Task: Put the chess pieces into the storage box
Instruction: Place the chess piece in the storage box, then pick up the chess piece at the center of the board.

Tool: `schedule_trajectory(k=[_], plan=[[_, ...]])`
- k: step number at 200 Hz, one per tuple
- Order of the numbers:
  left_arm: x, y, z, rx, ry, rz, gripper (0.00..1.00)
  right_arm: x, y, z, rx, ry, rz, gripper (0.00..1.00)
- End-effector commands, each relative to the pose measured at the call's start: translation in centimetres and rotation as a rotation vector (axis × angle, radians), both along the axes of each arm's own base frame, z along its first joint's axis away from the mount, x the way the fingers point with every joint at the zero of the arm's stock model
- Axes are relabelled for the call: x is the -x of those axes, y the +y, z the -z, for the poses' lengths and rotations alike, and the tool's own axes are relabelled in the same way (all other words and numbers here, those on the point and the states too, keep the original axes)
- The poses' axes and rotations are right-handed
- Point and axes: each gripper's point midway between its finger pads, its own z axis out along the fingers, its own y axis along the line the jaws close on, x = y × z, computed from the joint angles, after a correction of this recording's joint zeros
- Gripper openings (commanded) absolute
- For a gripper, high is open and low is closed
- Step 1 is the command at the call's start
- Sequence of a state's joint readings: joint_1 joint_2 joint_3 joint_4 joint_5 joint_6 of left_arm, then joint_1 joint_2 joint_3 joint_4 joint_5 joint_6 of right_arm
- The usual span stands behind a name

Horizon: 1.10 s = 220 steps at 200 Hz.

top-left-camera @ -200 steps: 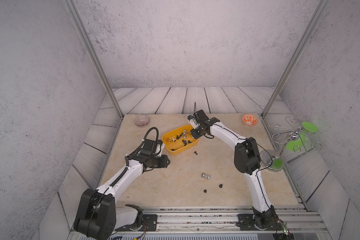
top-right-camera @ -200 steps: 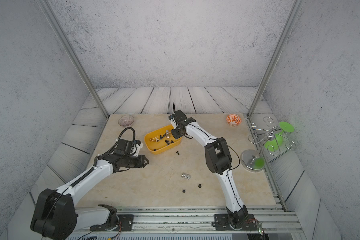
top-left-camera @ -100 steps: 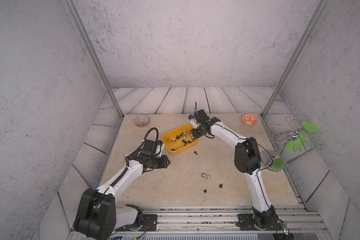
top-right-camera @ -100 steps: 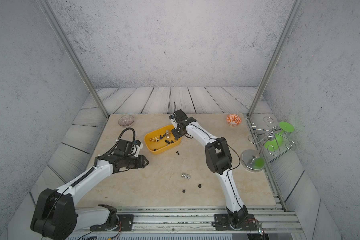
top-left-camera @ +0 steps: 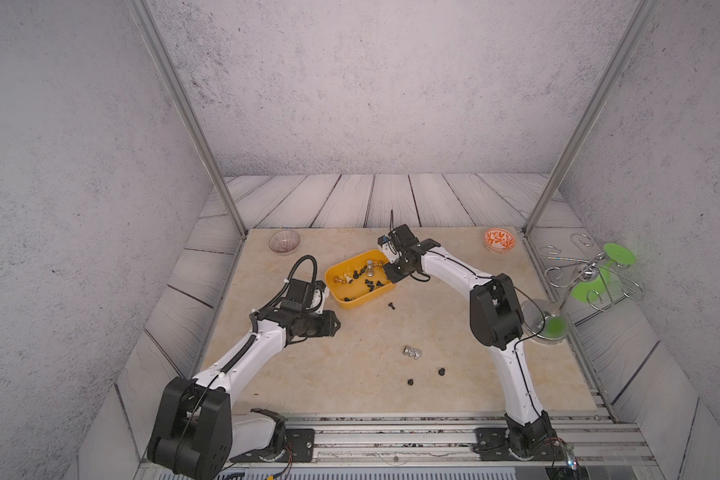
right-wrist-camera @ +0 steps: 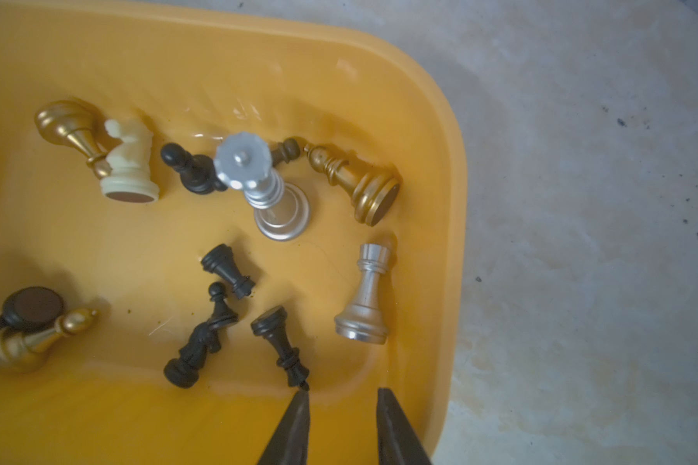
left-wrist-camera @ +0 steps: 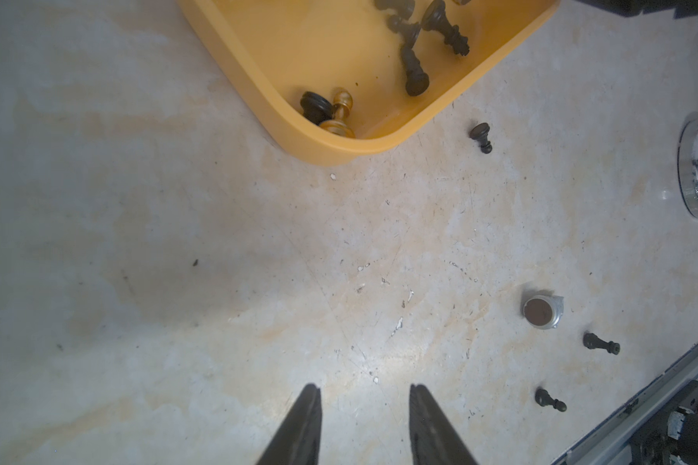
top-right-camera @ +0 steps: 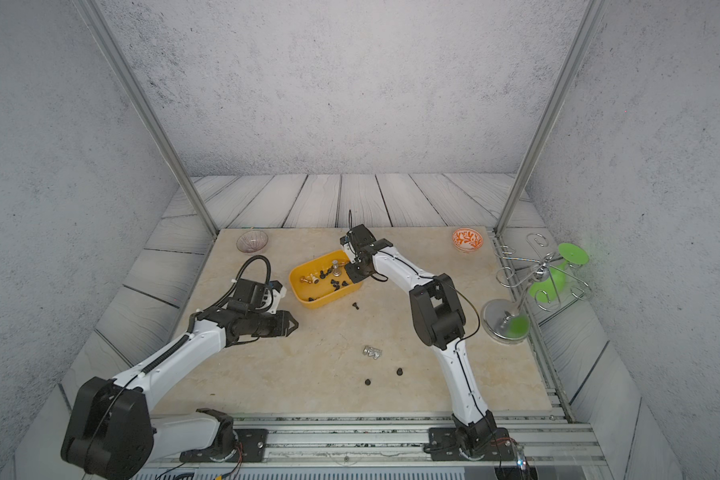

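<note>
Hardly anything has shifted since the earlier frames: the left arm keeps its place, and only the right pincer (right-wrist-camera: 341, 392) has come down slightly, its jaws easing a little further apart. The storage box (top-left-camera: 352, 303) sits on the bench (top-left-camera: 350, 399) towards its far middle, and most of the chess pieces lie inside it. The right wrist view shows a silver queen (right-wrist-camera: 258, 177) standing, a silver rook (right-wrist-camera: 365, 298) on its side, a cream knight (right-wrist-camera: 130, 161), gold pieces and several small black ones. The right pincer hangs over the box's near corner, parted and holding nothing, with the tip of a black piece (right-wrist-camera: 279, 342) just at one finger.

Four pieces are outside the box: a black one (top-left-camera: 391, 306) just beside its wall, a silver one (top-left-camera: 411, 352) lying nearer the front, and two black ones (top-left-camera: 441, 371) close to that. The left pincer (left-wrist-camera: 363, 387) hovers over bare bench beside the box, its fingers apart and empty. A clear ribbed bowl (top-left-camera: 284, 242) and an orange-patterned bowl (top-left-camera: 499, 240) stand at the far corners.
</note>
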<state>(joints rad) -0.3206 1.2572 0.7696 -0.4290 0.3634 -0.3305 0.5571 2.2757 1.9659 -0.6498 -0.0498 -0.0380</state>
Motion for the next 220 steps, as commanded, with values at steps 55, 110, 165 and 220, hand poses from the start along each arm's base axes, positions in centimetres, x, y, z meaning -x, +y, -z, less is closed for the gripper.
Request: schedule_trajectory(k=[55,110,165,220], plan=[[0.4,-0.1,0.2,0.016,0.019,0.008,0.4,1.7,-1.7,-9.2,-0.068,-0.157,-0.002,0.31],[0.6,-1.4,-0.4,0.016,-0.01,0.083,0.39,4.7,-3.8,-9.3,-0.098,-0.145,0.047,0.31],[1.1,-4.3,-0.5,-0.044,-0.029,0.232,0.39,9.2,-7.4,-6.9,-0.102,-0.078,0.131,0.31],[2.1,-8.7,0.3,-0.104,-0.068,0.466,0.4,13.9,-11.8,-4.8,-0.102,-0.029,0.25,0.32]])
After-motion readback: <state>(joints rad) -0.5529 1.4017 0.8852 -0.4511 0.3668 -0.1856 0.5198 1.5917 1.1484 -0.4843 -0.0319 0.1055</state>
